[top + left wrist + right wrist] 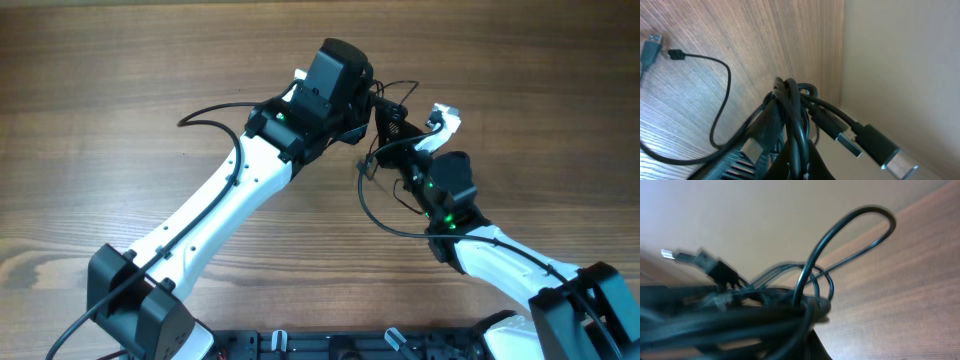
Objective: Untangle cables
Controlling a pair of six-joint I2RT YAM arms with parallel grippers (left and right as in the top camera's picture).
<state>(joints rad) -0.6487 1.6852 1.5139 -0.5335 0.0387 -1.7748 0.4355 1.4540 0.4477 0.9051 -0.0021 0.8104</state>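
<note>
The cables [392, 128] are a knotted bundle of thin black cords held up between my two grippers, at the middle right of the overhead view. My left gripper [372, 104] is shut on the bundle from the left. In the left wrist view its jaws [799, 162] pinch several strands [790, 107], and two USB plugs [849, 143] stick out to the right. My right gripper [415, 150] is shut on the bundle from the right. In the right wrist view the cords [740, 320] cross its jaws [812, 335], with one loop [850, 235] standing up. One strand [372, 208] hangs down in a loop.
The wooden table [120, 70] lies under both arms. A thicker black cable [205, 110] of the left arm arcs out beside it. In the left wrist view a loose strand [722, 95] with a small plug [651, 46] hangs above the wood.
</note>
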